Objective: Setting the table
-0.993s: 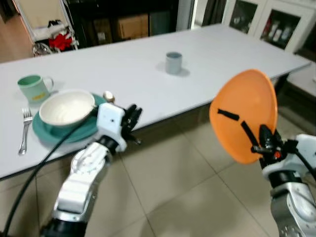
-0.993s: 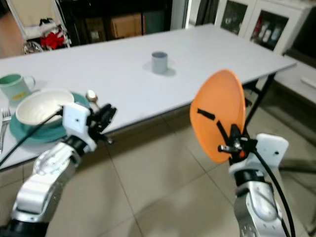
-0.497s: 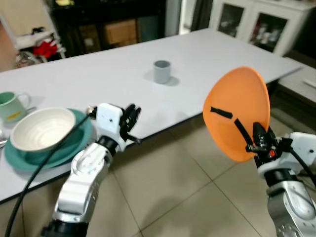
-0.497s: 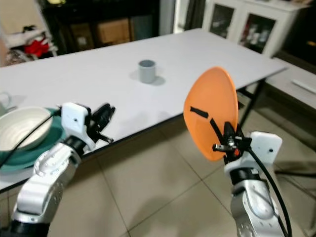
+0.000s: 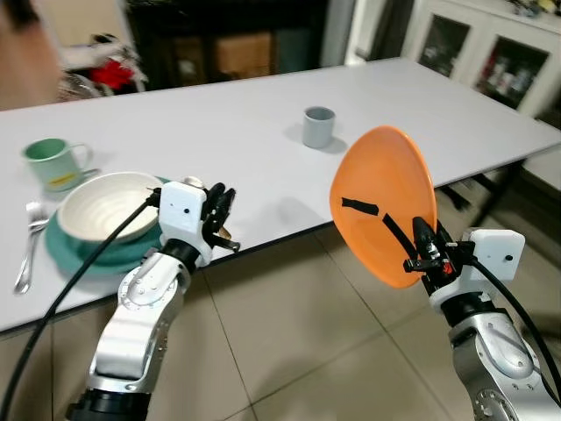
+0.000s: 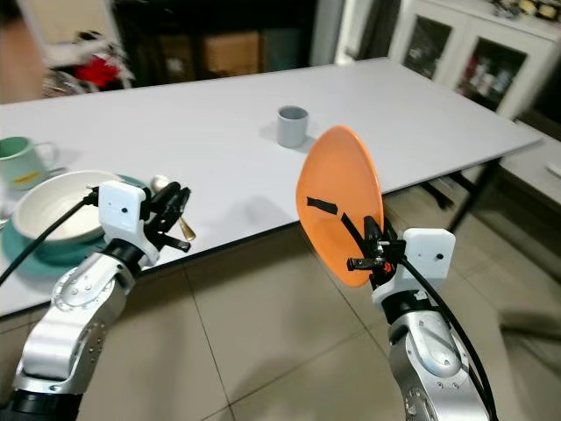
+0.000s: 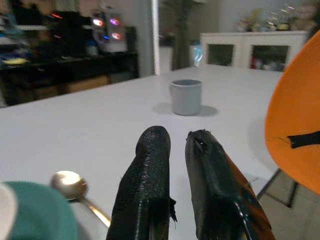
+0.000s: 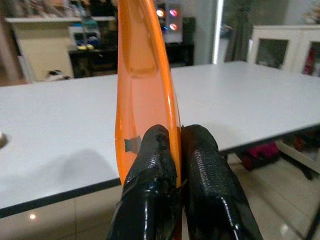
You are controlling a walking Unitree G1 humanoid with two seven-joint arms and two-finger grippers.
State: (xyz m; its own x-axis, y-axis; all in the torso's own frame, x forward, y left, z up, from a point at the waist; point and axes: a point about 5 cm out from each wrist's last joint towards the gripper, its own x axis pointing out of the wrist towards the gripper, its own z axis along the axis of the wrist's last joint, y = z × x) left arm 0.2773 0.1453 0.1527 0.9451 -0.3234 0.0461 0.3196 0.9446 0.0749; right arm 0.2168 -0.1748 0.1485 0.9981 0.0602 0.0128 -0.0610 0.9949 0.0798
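With the right gripper (image 5: 419, 260) pinching the upright orange plate (image 5: 383, 205) by its rim, I'd tip it flat and set it on the bare table (image 5: 263, 132) at three o'clock of the teal setting (image 5: 66, 254).

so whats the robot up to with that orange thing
It is setting a long white table. The right gripper is shut on the rim of an orange plate, holding it on edge in the air beside the table, not yet over it. The left gripper holds nothing and hovers at the table's near edge, by a place already laid: a white bowl on a teal plate, with a fork, a spoon and a green mug. A grey cup stands further along.
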